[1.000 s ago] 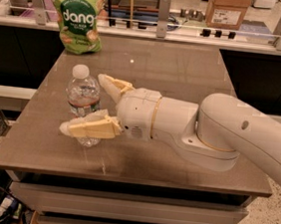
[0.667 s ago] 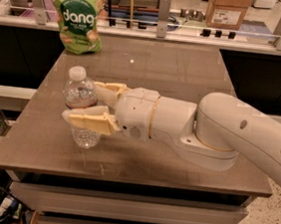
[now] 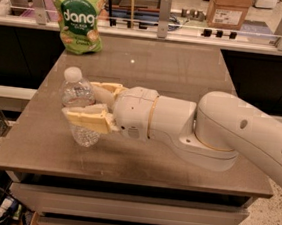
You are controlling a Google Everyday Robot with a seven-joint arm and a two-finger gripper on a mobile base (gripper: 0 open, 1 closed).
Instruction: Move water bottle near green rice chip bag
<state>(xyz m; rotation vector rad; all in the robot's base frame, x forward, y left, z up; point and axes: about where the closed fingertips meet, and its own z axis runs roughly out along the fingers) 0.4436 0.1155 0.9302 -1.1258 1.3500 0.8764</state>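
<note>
Brown desk [image 3: 186,69] top fills most of our one camera view, with a shelf of clutter running along the top of the frame behind it. So, just the one angle to go on.

The white arm [image 3: 239,135] reaches in from the right edge. Its end effector [image 3: 79,100] sits left of centre, clamped on the water bottle [image 3: 76,92]: one tan finger crosses the front of the bottle's middle, the other sits behind it. The bottle leans a bit, white cap toward the upper left and base toward the lower centre. We'd guess the mid-body grip is there so the ribbed plastic doesn't slip or swing. We can't tell whether the base is touching the desk or just off it.

The green rice chip bag [image 3: 75,17] stands at the upper left, propped at the desk's far edge, well apart from the bottle. By our reckoning the carry toward it is yet to happen.

Count-wise: one bottle, one bag, one arm, one end effector with two fingers.
</note>
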